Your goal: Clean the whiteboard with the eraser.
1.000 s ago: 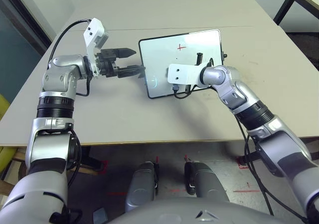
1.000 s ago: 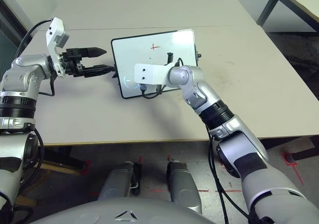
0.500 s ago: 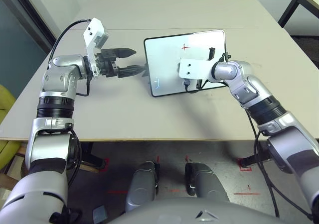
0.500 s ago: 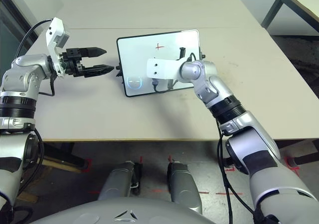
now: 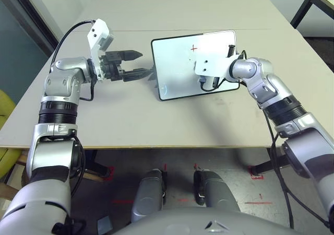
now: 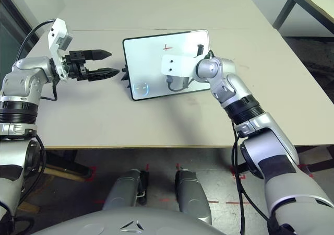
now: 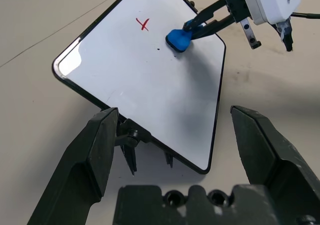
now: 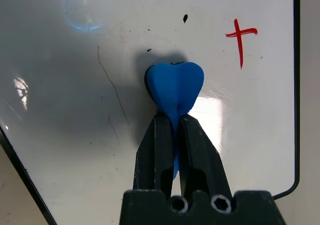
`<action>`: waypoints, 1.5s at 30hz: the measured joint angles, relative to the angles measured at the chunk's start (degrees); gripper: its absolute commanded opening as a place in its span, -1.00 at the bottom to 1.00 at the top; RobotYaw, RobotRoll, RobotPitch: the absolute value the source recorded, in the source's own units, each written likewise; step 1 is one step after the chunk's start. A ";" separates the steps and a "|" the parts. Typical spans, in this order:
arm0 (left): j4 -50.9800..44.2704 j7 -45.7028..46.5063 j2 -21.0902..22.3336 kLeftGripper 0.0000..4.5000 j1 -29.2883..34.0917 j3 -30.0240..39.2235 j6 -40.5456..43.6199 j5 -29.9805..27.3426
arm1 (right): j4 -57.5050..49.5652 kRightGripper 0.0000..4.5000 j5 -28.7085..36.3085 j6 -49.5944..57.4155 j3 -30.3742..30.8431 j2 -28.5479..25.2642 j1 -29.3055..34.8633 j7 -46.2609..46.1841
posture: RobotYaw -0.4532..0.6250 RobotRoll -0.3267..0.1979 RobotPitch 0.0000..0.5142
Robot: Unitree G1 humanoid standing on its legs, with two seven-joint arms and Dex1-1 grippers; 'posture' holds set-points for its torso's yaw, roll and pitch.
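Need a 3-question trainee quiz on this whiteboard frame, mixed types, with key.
1. True or false: the red cross on the whiteboard is already wiped off.
2. What does the right gripper hold? A) a marker B) the blue eraser C) nothing
3. Fill in: the left gripper is ____, with nothing between its fingers.

Key: 1 false: the cross is there, beside the eraser. 2 B: shut on it, eraser against the board. 3 open: it sits at the board's edge by the stand.
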 measured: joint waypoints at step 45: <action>1.36 0.21 -0.38 1.00 -0.38 0.01 -1.51 0.00 | 9.45 -1.00 0.06 -2.46 -0.69 1.81 -7.11 -3.85 | 0.14 0.25 -0.66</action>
